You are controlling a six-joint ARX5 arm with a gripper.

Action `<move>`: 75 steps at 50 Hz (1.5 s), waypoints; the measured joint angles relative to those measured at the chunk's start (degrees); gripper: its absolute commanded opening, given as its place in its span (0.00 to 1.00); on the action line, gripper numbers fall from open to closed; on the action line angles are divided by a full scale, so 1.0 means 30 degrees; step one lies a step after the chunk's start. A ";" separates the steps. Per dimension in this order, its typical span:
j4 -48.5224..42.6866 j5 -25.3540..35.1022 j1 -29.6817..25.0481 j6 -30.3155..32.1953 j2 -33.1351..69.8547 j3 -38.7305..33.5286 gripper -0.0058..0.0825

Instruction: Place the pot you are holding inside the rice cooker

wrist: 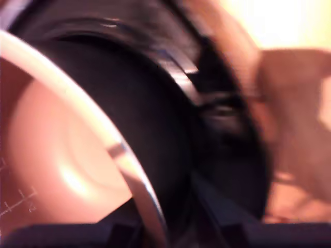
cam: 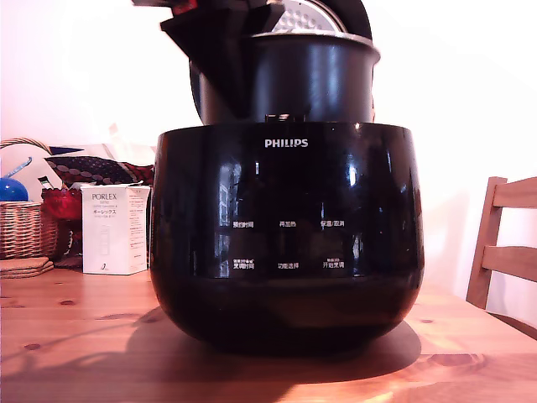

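Observation:
The rice cooker [cam: 285, 235], a large glossy black body with white PHILIPS lettering, stands in the middle of the exterior view. Its lid [cam: 298, 17] is up behind it, showing a white dimpled plate. The pot [cam: 312, 80], a smaller black bowl with a thin rim, hangs over the cooker's opening, its bottom hidden behind the cooker's rim. My gripper [cam: 239, 42] is shut on the pot's rim from the exterior view's left. In the blurred wrist view, the fingers [wrist: 227, 217] straddle the rim of the pot [wrist: 62, 155], with the dark rice cooker [wrist: 227, 134] beyond.
The cooker sits on a wooden table [cam: 84, 344]. On the exterior view's left are a white PORLEX box [cam: 115, 228], a wicker basket [cam: 21, 228] and a red object [cam: 60, 203]. A wooden chair [cam: 508, 248] stands at the right edge.

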 measured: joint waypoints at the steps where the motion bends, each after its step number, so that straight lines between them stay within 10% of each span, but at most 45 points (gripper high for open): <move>1: -0.0095 0.0000 0.0000 0.0000 0.0000 0.0000 0.22; 34: 0.0087 0.0656 0.0036 -0.0554 0.0000 0.0036 0.30; 50: -0.0073 0.0772 0.0036 -0.0860 0.0000 0.0240 0.05; 75: -0.0036 0.0780 0.0036 -0.2310 0.0000 0.0240 0.04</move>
